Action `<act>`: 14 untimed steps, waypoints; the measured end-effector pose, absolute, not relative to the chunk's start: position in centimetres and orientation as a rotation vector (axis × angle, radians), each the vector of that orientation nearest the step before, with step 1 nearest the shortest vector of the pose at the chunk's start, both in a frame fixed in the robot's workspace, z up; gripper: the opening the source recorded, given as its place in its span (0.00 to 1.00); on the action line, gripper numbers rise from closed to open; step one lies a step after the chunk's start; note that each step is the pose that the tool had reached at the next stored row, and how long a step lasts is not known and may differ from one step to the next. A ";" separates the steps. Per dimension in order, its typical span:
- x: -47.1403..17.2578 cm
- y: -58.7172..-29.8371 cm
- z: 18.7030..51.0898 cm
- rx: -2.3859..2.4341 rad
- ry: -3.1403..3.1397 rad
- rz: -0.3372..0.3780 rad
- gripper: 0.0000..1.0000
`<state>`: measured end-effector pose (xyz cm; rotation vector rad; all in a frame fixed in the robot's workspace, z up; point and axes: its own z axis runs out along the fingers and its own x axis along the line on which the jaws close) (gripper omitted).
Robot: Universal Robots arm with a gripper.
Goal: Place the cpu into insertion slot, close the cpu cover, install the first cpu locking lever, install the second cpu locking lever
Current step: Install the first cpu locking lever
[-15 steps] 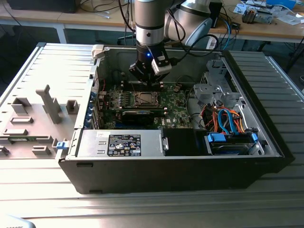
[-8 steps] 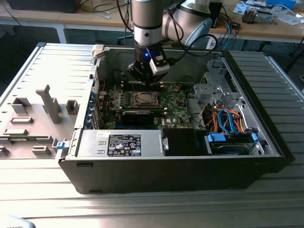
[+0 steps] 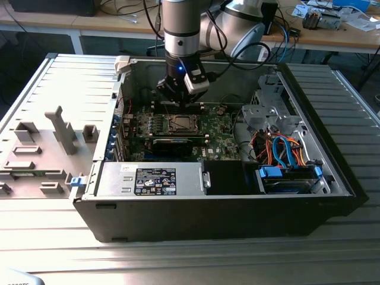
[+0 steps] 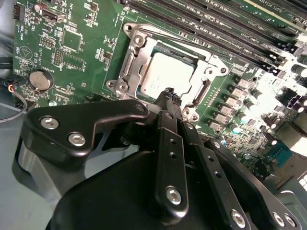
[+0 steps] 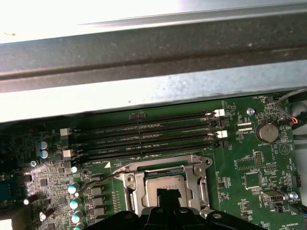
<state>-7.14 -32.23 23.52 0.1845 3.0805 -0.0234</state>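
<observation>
The small square silver-grey cpu (image 4: pixel 165 76) lies flat in the square metal-bordered insertion slot (image 4: pixel 125 62) on the green circuit board (image 4: pixel 81 52), the thin silver frame-shaped cpu cover (image 5: pixel 125 181) down around it. The black gripper (image 4: pixel 170 98) hovers just above the chip's edge, jaws together, holding nothing. Long black memory slots (image 5: pixel 148 136) run beside the socket.

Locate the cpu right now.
In both wrist views, the cpu lies in the insertion slot, beside the memory slots, just under the gripper.
</observation>
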 end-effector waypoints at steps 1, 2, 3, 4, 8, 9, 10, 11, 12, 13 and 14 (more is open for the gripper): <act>-7.2 -32.2 23.5 0.185 3.080 -0.023 0.11; -7.2 -32.2 23.5 0.185 3.080 -0.023 0.11; -7.3 -32.2 23.5 0.185 3.080 -0.023 0.11; -7.4 -32.2 23.5 0.185 3.080 -0.024 0.11; -7.6 -32.2 23.5 0.185 3.080 -0.023 0.11; -7.6 -32.2 23.5 0.185 3.080 -0.023 0.11; -7.6 -32.2 23.5 0.185 3.080 -0.023 0.11; -7.6 -32.2 23.5 0.185 3.080 -0.023 0.11; -7.7 -32.2 23.5 0.184 3.081 -0.024 0.11; -7.7 -32.2 23.5 0.184 3.081 -0.023 0.11; -7.7 -32.2 23.5 0.185 3.081 -0.023 0.11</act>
